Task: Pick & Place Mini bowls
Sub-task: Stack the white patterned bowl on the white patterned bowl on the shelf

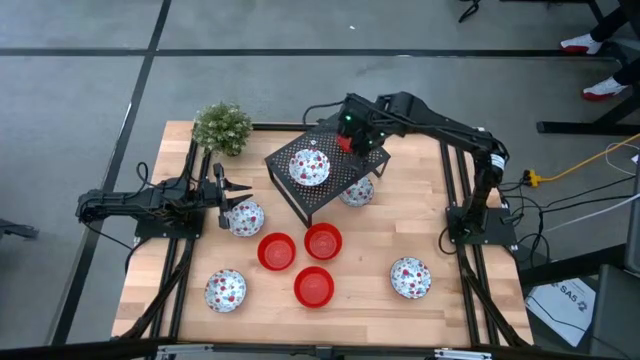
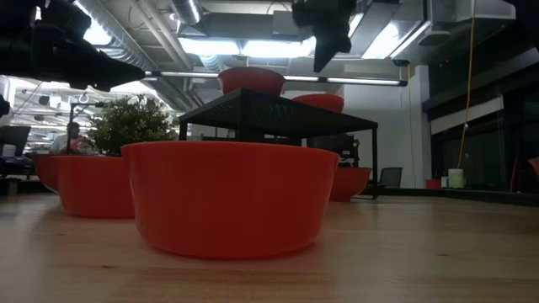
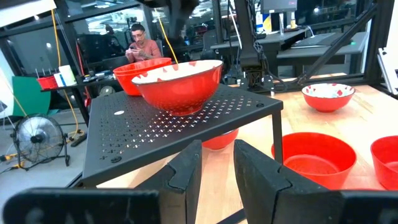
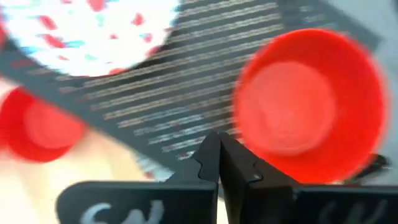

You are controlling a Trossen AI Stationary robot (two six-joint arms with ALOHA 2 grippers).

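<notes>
Right end effector [image 1: 348,141] closed and empty above rack [image 1: 325,190], red bowl [image 4: 309,106] beneath it, left end effector [image 1: 222,192] slightly parted near speckled bowl [image 1: 245,217] on counter [image 1: 400,232]

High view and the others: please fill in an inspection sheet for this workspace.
Surface: wooden table, nothing spilled.
Job's things: speckled bowl and red bowl on the black rack; seven more bowls on the table.
Clutter: green plant.
Hands: left hand open, empty, facing the rack; right hand shut, empty, above the rack.
Cables: yellow cable on the floor.
Surroundings: person sitting beyond the table.
</notes>
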